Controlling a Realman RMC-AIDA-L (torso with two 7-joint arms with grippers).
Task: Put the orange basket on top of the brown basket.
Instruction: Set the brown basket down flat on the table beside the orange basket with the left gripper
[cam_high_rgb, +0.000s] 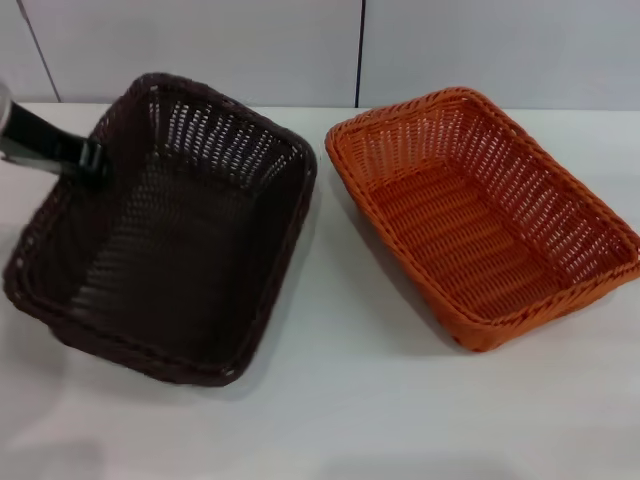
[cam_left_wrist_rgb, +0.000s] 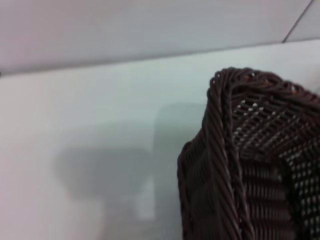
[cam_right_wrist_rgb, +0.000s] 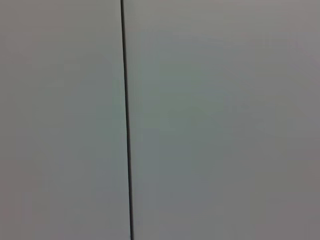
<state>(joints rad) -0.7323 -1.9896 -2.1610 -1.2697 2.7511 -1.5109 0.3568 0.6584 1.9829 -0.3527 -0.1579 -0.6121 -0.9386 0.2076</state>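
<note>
Being catalogued: two woven baskets side by side on a white table, not yet stacked.

Being listed by size: the brown basket, lying on the robot's left, one end seemingly raised off the table; the orange basket, lying just beside it on the right, apart from it and untouched; the left gripper, being held at the brown basket's far left rim, its fingers hidden, so whether they are spread or closed cannot be told. The right gripper is not being shown in any view; its wrist camera is facing a blank wall panel. For the step in hand, the orange basket is best being gripped at its rim, kept level, and lowered squarely into the brown one.
</note>
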